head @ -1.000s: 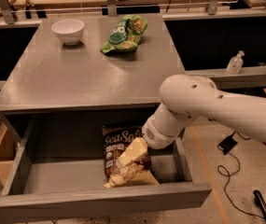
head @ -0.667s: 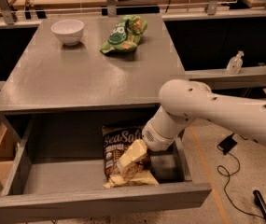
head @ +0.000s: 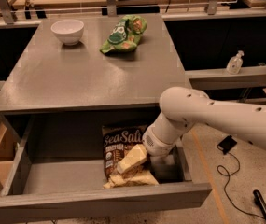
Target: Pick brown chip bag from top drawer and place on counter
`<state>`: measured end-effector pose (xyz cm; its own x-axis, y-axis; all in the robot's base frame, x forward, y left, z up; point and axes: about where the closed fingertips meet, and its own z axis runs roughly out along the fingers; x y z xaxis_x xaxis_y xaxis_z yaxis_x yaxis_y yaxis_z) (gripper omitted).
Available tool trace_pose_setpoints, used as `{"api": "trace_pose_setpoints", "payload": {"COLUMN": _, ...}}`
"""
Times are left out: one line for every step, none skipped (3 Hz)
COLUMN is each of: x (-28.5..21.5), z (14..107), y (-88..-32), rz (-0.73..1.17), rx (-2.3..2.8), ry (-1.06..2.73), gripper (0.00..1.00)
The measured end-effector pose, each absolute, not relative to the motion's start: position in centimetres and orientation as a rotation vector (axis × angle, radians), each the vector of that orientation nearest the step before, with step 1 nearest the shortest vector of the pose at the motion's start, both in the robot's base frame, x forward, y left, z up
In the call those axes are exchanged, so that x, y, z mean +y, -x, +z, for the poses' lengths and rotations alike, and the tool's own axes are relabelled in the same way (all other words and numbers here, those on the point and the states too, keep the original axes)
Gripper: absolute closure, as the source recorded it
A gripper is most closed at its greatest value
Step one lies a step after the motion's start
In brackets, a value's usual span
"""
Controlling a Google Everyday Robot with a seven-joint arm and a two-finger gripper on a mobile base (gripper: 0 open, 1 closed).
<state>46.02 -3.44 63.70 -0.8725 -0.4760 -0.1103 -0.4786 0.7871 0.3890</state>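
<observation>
The brown chip bag (head: 119, 146) lies flat in the open top drawer (head: 53, 176), right of its middle, with the "Sea Salt" lettering facing up and its cream lower edge toward the drawer front. My gripper (head: 132, 158) reaches down into the drawer from the right and is still coming down over the lower half of the bag, hiding part of it. The white arm (head: 216, 118) crosses above the drawer's right end. The grey counter (head: 86, 73) is directly above the drawer.
A white bowl (head: 67, 31) stands at the counter's back left. A green chip bag (head: 123, 34) lies at the back middle. A bottle (head: 234, 62) stands on a ledge to the right. Cables (head: 230, 164) lie on the floor at right.
The arm has sunk slightly lower over the drawer. The gripper has moved down toward the brown chip bag, which has not moved.
</observation>
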Motion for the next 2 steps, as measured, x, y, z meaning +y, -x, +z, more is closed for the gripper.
{"api": "trace_pose_setpoints", "payload": {"x": -3.15, "z": 63.27, "y": -45.24, "rz": 0.653, "rx": 2.98, "ry": 0.782, "gripper": 0.12}}
{"api": "trace_pose_setpoints", "payload": {"x": -2.83, "z": 62.93, "y": -44.41, "rz": 0.638, "rx": 3.004, "ry": 0.776, "gripper": 0.34}}
